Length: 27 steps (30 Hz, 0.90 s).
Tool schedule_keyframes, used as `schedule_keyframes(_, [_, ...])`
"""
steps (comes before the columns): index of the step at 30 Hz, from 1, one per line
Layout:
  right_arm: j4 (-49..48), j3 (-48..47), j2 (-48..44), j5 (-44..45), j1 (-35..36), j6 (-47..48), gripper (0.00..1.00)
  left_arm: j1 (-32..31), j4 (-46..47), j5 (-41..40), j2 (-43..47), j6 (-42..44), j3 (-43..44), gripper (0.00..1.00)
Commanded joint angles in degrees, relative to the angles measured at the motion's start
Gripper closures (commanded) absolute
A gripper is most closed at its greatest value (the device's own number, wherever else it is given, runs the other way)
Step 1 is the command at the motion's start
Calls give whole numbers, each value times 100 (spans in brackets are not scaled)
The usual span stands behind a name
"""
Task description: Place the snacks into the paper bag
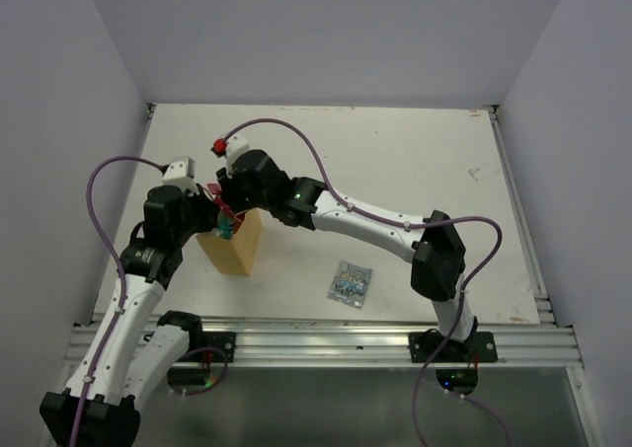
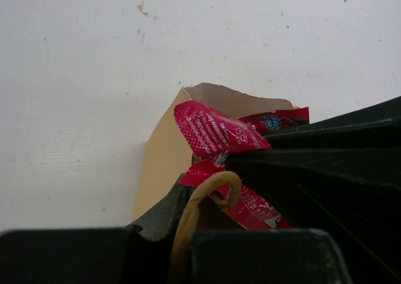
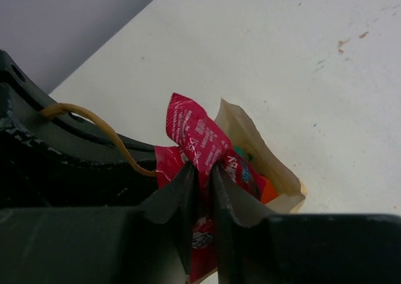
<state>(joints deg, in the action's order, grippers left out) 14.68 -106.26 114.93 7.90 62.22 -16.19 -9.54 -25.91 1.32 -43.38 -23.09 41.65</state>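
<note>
This looks like a robotics lab test cell. A bare white table [image 1: 395,161] is boxed in by plain grey-white walls [image 1: 326,33]. Two white-and-black robot arms [image 1: 375,220] are bolted to a silver aluminium rail [image 1: 326,338] at its near edge, and purple cables [image 1: 296,136] loop off them.

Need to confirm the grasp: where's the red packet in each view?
Top external: red packet left of centre, at the bag mouth, between the two wrists.
Left wrist: centre, poking above the bag.
Right wrist: centre, pinched in the right tool.
Shared landmark: the bag.
</note>
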Motion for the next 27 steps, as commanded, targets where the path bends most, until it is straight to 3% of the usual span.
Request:
schedule_keyframes(1, [439,-88,-323,-227,89,-8,77,-39,157,87,-4,-11,-34,100])
schedule_keyframes(3, [431,-62,-366,-228,124,97,49,-39,165,79,-4,-20,-25,100])
schedule_keyframes(6, [220,-70,-524,-201,159,221,17,-39,165,79,-4,-20,-25,100])
schedule_keyframes(11, [184,-176,-1384,709,387,800,15,-48,157,87,13,-11,-34,100])
schedule_keyframes(15, [562,253,-2377,1527,572,968,14,-39,157,96,5,-20,-43,100])
schedule_keyframes(18, [686,1394,-3221,2300,599,653,13,-39,174,105,13,-20,-34,100])
schedule_keyframes(22, [1106,3281,-3741,2900,590,-436,12,-39,174,114,5,-20,-34,100])
schedule_keyframes(27, [1134,4962,-4066,2980,599,-1692,13,-39,183,140,13,-11,-43,100])
